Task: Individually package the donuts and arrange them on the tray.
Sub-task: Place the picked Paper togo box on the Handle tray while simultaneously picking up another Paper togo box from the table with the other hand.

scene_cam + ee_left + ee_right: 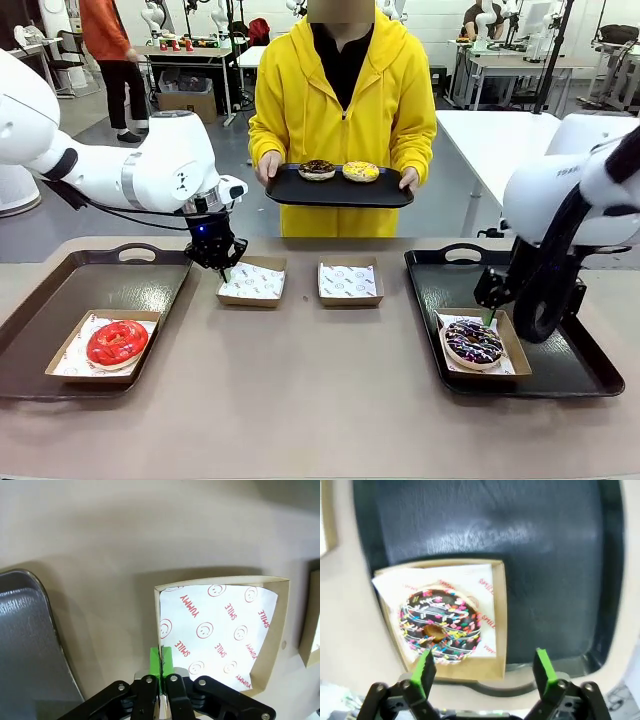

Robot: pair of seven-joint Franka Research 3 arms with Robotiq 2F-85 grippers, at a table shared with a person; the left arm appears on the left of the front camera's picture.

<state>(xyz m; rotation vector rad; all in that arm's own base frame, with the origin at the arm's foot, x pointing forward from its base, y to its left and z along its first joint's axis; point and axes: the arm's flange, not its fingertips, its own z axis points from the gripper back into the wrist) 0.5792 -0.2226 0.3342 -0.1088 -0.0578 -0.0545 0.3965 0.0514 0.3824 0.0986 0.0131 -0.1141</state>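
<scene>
Black tray [292, 192] in the person's hands [267, 168] carries the chocolate donut [317, 169] and yellow donut [361, 171], straight beyond the empty box [274, 625]; we judge the left gripper [161, 661] nearer. It stands pinched shut at that box's wall, hold unclear to us; right gripper [483, 656] gapes empty over the sprinkled donut [440, 625].

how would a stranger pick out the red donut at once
Look at the black tray on the robot's left of the table. Its one cardboard box holds the red donut, glossy red, unlike the dark sprinkled donut across the table.
</scene>
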